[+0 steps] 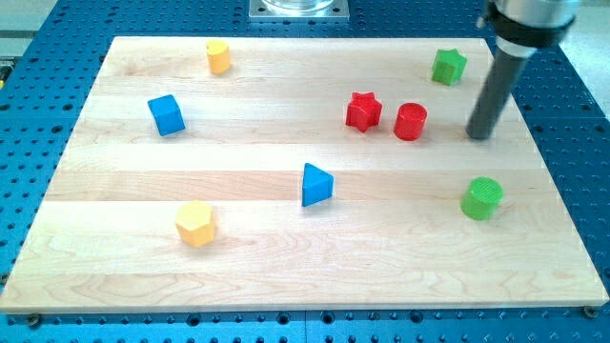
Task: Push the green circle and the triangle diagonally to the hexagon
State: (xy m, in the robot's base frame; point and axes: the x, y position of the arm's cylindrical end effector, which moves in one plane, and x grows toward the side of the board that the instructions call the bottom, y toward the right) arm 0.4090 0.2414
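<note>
The green circle (482,198) is a short cylinder at the view's right, below the middle. The blue triangle (315,184) lies near the board's centre. The yellow hexagon (195,224) sits at the lower left. My tip (479,134) rests on the board above the green circle, a clear gap apart, and to the right of the red cylinder (411,121). The rod rises from the tip to the view's top right.
A red star (363,110) sits left of the red cylinder. A green star (448,66) is at the upper right, a blue cube (166,114) at the left, a small yellow block (219,56) at the top left. The wooden board (286,276) lies on a blue perforated table.
</note>
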